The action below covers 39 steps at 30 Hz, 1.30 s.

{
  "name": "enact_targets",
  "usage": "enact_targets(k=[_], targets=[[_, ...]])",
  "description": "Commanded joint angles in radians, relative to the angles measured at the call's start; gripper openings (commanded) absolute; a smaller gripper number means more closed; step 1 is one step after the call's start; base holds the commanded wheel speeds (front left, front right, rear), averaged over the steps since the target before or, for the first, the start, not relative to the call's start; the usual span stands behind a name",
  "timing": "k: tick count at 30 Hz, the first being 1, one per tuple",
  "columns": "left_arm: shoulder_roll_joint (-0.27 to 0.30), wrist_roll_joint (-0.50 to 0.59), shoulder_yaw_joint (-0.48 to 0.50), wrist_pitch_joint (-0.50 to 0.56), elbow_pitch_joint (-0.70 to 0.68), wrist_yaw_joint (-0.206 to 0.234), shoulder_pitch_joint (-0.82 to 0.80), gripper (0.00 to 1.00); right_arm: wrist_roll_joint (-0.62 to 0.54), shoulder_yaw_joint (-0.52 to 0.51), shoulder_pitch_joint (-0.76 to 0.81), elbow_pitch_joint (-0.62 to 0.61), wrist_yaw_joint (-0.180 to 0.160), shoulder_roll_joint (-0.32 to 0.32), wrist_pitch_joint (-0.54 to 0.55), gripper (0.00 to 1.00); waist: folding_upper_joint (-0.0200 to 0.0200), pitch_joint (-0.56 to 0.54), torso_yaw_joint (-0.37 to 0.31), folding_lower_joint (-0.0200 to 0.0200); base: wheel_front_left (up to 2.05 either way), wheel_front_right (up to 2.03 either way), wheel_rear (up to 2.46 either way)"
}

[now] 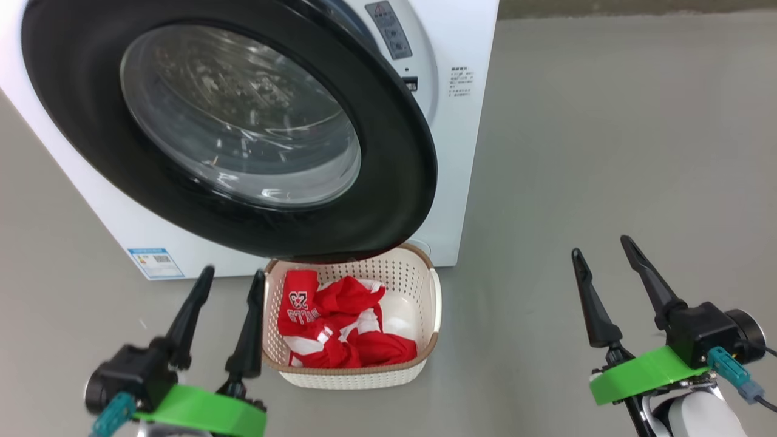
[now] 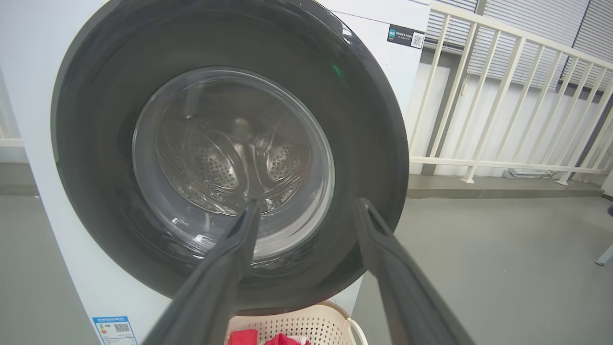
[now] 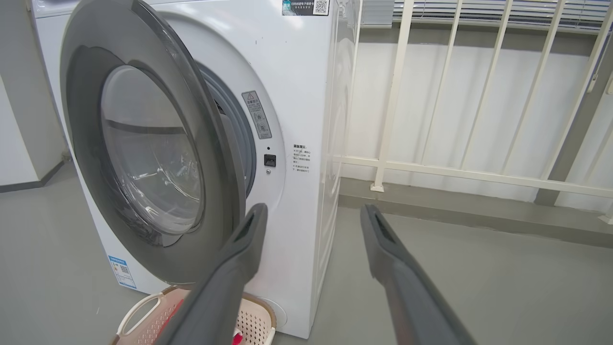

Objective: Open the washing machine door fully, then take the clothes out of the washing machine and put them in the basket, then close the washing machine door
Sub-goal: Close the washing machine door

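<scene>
Floor (image 1: 607, 152): grey, smooth and matte; carries the machine and the basket.
Room: pale railing (image 3: 479, 96) of upright and slanted bars at 3 o'clock of the machine, slatted blinds behind it.
Washing machine (image 1: 467, 182): white front-loader at 12 o'clock in the head view; small blue label sticker (image 1: 155, 263) low on its front, at 10 o'clock of the basket.
Washing machine door (image 1: 400, 152): glossy black ring around a clear bowl window; ajar, swung partly off the front, overhanging the basket's far rim.
Basket (image 1: 352, 377): cream, perforated, brown-rimmed; on the floor at 6 o'clock of the door, close to the machine's front.
Clothes (image 1: 346, 321): red and white, crumpled inside the basket; white 23 upside down at the pile's 10 o'clock.
Left gripper (image 1: 234, 271): at 9 o'clock of the basket, just beside its rim; fingers spread wide, gripping nothing, aimed at the door.
Right gripper (image 1: 600, 245): at 3 o'clock of the basket, well apart; fingers spread wide, gripping nothing, above the floor.
</scene>
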Motion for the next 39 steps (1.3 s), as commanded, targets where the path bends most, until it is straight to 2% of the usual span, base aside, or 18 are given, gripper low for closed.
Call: enact_targets(k=[1, 10, 19, 39], targets=[[0.011, 0.023, 0.052, -0.012, -0.034, 0.008, 0.004, 1.00, -0.019, 0.014, -0.001, -0.033, 0.003, -0.003, -0.006, 1.00, 0.0000, -0.019, 0.001, 0.0000, 0.00, 0.00, 0.00], [-0.017, 0.121, 0.149, -0.012, -0.065, 0.011, 0.134, 1.00, -0.034, -0.013, 0.057, -0.088, 0.003, -0.003, -0.006, 1.00, 0.0000, -0.049, -0.005, 0.0000, 0.00, 0.00, 0.00], [-0.068, 0.171, 0.217, -0.012, -0.093, -0.016, 0.210, 1.00, -0.044, -0.019, 0.116, -0.153, 0.003, -0.003, -0.006, 1.00, 0.0000, -0.063, -0.009, 0.0000, 0.00, 0.00, 0.00], [-0.125, 0.258, 0.263, -0.012, -0.108, -0.075, 0.228, 1.00, -0.040, -0.020, 0.138, -0.177, 0.003, -0.003, -0.006, 1.00, 0.0000, -0.067, -0.006, 0.0000, 0.00, 0.00, 0.00]])
